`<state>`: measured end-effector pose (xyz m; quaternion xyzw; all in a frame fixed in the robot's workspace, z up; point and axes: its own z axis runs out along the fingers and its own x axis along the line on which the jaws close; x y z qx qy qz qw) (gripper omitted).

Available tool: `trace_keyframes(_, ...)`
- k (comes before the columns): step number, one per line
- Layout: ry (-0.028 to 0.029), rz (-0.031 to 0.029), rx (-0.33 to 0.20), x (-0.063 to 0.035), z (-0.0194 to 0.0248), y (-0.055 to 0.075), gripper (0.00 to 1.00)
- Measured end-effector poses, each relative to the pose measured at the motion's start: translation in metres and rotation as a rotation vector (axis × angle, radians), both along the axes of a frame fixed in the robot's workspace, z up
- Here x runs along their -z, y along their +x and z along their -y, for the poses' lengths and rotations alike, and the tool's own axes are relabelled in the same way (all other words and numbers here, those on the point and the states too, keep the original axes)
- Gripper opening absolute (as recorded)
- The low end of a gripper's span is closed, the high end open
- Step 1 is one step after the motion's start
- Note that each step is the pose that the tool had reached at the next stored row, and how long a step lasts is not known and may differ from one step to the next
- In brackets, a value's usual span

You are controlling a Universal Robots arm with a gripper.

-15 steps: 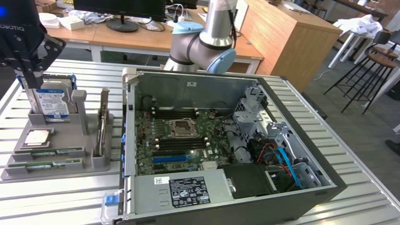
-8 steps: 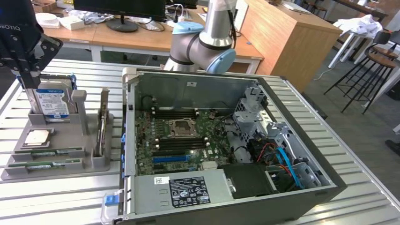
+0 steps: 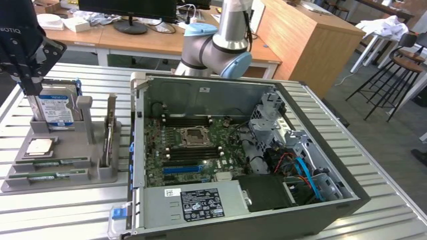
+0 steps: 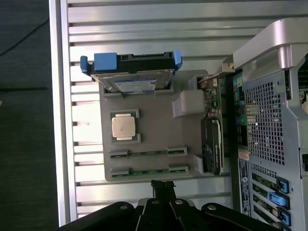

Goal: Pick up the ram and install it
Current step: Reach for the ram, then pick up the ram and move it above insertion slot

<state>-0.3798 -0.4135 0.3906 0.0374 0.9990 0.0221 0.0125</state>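
Wrist view: the fingers [image 4: 160,185] are pressed together, empty; the ram [image 4: 149,171] stands in its tray [image 4: 154,120]. Exterior view adds the open computer case [image 3: 200,92].

Thin green ram [image 4: 149,171], standing on edge in gray tray [image 4: 154,130]

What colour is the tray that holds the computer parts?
Grey; the tray shows best in the wrist view.

two cameras, one bench

the exterior view looks down at a slant from high and well back, across the table [image 3: 67,215] to the open case [image 3: 200,95], with the arm [image 3: 230,30] and desks [image 3: 133,42] behind. the wrist view faces straight down, nearer, over the tray [image 4: 154,125]. both take in the tray, its drive [image 4: 137,85] and the case's near wall.
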Motion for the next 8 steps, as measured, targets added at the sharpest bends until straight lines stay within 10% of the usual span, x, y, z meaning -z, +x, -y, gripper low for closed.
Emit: trace_keyframes(8, 0.0000, 0.0000, 0.000, 0.0000, 0.0018, 0.0000, 0.10)
